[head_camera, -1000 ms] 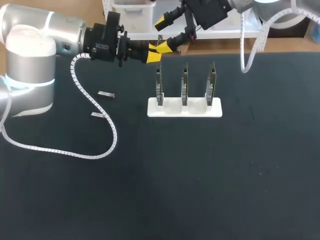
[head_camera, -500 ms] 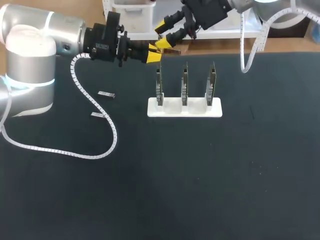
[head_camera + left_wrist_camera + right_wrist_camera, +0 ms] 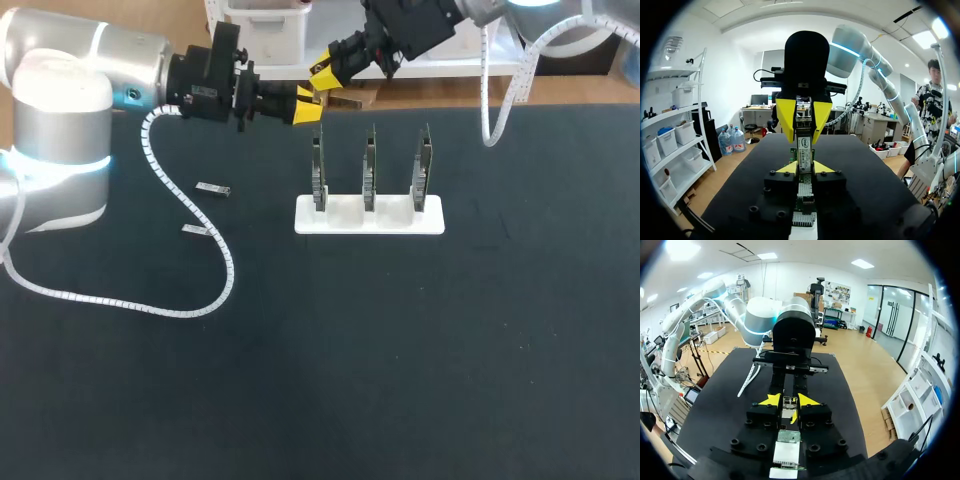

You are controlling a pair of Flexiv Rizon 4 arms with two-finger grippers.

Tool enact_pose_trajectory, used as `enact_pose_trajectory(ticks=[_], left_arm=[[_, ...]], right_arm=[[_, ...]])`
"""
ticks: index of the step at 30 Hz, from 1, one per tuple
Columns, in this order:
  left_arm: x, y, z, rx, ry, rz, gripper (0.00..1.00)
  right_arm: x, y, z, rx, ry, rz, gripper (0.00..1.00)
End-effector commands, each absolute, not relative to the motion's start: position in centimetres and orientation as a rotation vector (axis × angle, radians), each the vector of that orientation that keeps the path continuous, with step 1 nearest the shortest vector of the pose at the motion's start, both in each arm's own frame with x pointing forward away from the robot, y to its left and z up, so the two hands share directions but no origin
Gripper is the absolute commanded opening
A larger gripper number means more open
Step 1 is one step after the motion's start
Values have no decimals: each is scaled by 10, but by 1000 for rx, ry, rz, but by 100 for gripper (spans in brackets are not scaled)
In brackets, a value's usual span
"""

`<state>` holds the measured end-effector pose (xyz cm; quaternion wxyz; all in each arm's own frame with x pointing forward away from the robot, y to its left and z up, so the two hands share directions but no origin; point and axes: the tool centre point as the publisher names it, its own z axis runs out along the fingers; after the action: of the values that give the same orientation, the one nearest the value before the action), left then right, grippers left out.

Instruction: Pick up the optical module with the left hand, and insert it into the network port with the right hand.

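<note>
The optical module [image 3: 804,152], a slim metal bar with a white label, is held in the air at the table's far edge, above and behind the board stand. My left gripper [image 3: 307,104] [image 3: 805,168] is shut on its near end. My right gripper [image 3: 325,72] [image 3: 789,401] meets it head-on, its yellow fingers [image 3: 785,116] pressed on both sides of the module's other end. Seen from the right wrist, the module [image 3: 788,409] sits between my tips. The network ports are on three upright boards [image 3: 369,165] in a white stand [image 3: 340,218].
Two spare modules [image 3: 212,189] [image 3: 195,230] lie on the black mat left of the stand. The left arm's white cable [image 3: 205,262] loops across the mat beside them. A small brown block [image 3: 346,102] rests on the floor beyond the table's far edge.
My right gripper's fingers have drawn together from wide open onto the module's end. The left arm and the module have stayed in place.
</note>
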<state>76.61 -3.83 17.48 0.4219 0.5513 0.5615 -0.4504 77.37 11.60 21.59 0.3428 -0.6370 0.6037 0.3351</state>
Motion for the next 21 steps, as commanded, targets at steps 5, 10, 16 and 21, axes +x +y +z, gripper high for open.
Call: enact_pose_trajectory(ticks=[5,10,16,21], left_arm=[[765,-39,176,1389,1408,-1133,14],[765,-39,176,1389,1408,-1133,100],[765,-39,176,1389,1408,-1133,100],[765,-39,176,1389,1408,-1133,100]], right_arm=[[775,115,215,-1651,1569,865,0],[775,115,215,-1651,1569,865,0],[775,115,215,-1651,1569,865,0],[775,115,215,-1651,1569,865,0]])
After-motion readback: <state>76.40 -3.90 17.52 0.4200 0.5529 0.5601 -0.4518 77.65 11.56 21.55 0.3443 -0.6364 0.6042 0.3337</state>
